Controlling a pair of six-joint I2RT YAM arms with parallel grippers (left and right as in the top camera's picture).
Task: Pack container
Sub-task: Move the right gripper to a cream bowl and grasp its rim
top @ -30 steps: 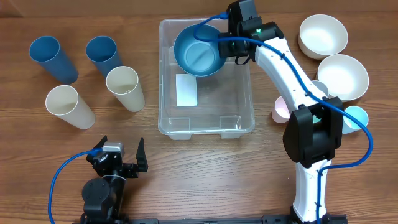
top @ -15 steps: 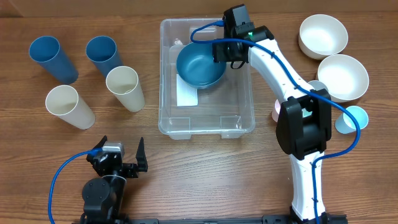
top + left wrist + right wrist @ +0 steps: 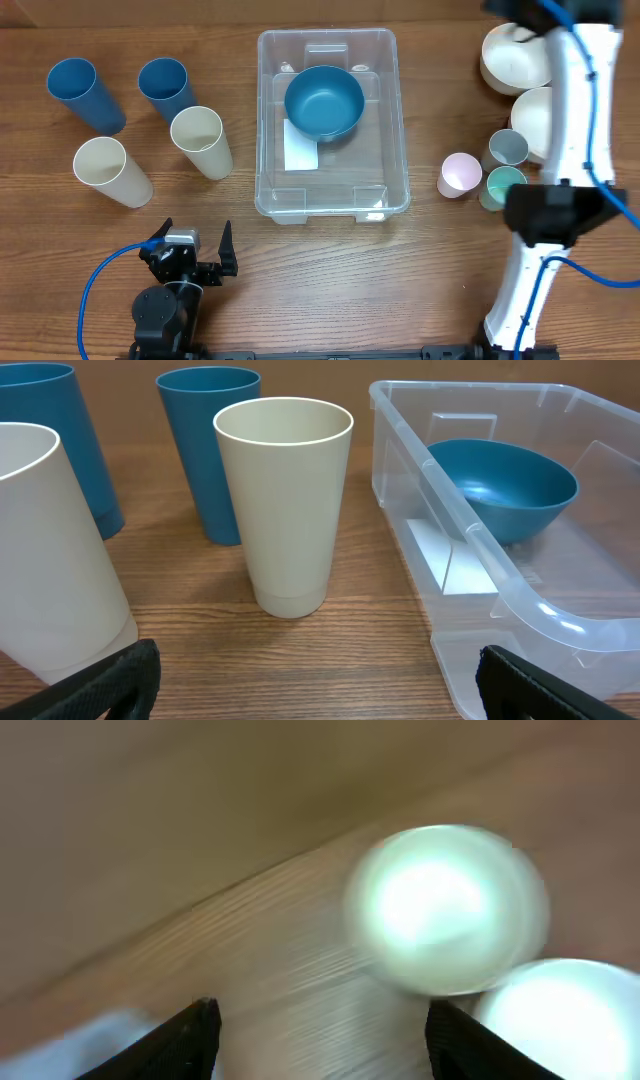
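The clear container [image 3: 268, 120] stands at the table's middle, a white label on its bottom. A blue bowl [image 3: 323, 101] rests upright in its far half, with nothing touching it. From the left wrist, the container's rim [image 3: 520, 600] is at the right and the blue bowl [image 3: 505, 480] sits inside. My right gripper [image 3: 320, 1040] is open and empty over bare wood, with two blurred white bowls [image 3: 447, 908] just ahead. Overhead, its arm [image 3: 575, 100] reaches to the top right. My left gripper [image 3: 195, 240] rests open and empty near the front left.
Two blue cups [image 3: 85, 93] [image 3: 167, 88] and two cream cups [image 3: 202, 140] [image 3: 110, 170] stand left of the container. At the right are two white bowls [image 3: 510, 60] [image 3: 535, 120] and small pink [image 3: 459, 174], grey [image 3: 507, 148] and teal [image 3: 502, 186] cups.
My right gripper let go of the blue bowl inside the container, opened, and swung fast to the right toward the white bowls. The left arm has not moved.
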